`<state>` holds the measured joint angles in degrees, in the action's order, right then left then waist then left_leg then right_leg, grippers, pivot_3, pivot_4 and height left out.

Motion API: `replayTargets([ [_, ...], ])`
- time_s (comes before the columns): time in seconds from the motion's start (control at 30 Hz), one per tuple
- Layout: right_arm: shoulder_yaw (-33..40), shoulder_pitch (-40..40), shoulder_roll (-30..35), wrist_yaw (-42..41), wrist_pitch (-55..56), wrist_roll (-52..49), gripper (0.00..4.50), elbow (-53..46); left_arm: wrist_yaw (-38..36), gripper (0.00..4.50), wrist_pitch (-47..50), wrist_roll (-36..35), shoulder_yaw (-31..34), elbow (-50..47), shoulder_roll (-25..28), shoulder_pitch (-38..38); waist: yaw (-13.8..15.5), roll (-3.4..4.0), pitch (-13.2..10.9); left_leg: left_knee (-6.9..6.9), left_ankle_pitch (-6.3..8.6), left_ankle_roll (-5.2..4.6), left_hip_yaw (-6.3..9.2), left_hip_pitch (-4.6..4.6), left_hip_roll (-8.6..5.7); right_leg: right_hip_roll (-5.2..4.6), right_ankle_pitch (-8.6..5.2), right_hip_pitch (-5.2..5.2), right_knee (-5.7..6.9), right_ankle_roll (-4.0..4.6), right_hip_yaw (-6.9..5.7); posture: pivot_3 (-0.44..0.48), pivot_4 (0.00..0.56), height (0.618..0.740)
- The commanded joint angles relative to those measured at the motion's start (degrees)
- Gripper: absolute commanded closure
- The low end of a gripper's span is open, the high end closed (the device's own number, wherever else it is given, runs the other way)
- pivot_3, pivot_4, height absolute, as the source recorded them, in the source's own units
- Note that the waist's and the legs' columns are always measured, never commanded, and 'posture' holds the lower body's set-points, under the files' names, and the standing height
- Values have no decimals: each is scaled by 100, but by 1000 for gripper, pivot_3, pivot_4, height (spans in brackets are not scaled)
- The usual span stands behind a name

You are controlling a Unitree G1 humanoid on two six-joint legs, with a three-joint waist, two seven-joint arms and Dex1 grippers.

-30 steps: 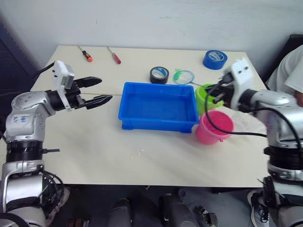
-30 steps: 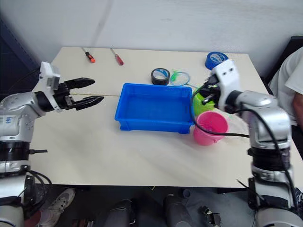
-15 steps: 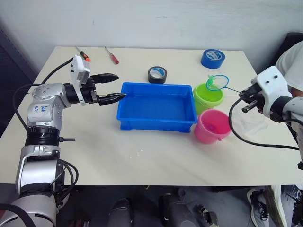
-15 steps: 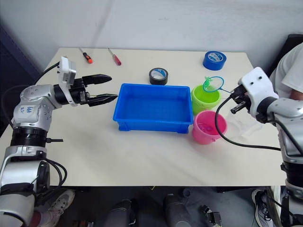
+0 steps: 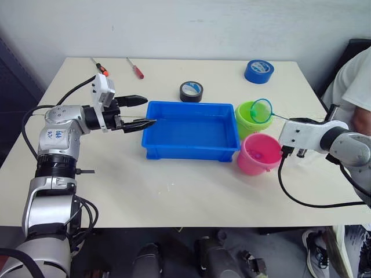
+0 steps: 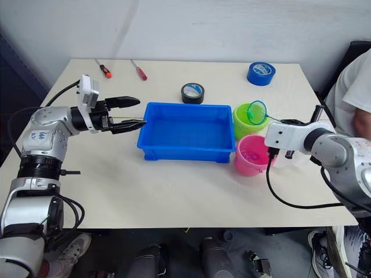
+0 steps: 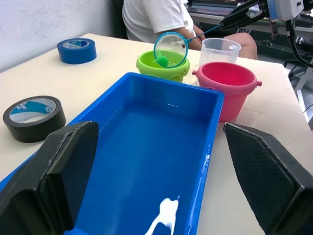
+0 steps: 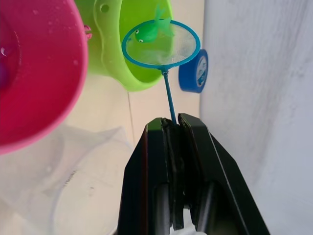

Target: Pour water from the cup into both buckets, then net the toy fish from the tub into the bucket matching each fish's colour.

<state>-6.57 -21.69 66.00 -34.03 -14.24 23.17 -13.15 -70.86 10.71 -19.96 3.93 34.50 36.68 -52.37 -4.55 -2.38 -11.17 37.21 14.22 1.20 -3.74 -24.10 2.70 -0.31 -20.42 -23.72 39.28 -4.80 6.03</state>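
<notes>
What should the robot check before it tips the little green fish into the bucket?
1. Right claw shut on the net handle: ok.
2. Green fish in the net: ok.
3. Net over the green bucket, not the pink bucket: ok.
4. Green bucket upright beside the tub: ok.
5. Left claw open and away from the buckets: ok.
6. Water in the green bucket: cannot tell.
</notes>
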Motion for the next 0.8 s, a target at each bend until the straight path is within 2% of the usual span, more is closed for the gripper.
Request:
replayTargets([
  [0.03, 38, -152, 132, 231, 360, 612, 4500, 103, -62, 30, -67, -8, 68, -103, 23, -145, 4, 0, 0, 0, 0, 0, 0, 0, 0, 0, 0, 0, 0, 0, 0, 0, 150, 734],
  [0.47, -74, -167, 121, 584, 1366, 2237, 4500, 301, -72, 30, -37, -6, 70, -160, 18, -105, 2, 0, 0, 6, -2, 4, -2, 3, -1, 0, 0, 0, 12, 0, -1, 0, 150, 734],
  [0.8, -66, 135, 2, 986, 1457, 3404, 4500, 164, -67, 30, -29, -7, 74, -178, 24, -98, 1, 0, 0, 12, -7, 11, -4, 5, -1, 0, 0, -1, 21, 0, -2, 0, 150, 734],
])
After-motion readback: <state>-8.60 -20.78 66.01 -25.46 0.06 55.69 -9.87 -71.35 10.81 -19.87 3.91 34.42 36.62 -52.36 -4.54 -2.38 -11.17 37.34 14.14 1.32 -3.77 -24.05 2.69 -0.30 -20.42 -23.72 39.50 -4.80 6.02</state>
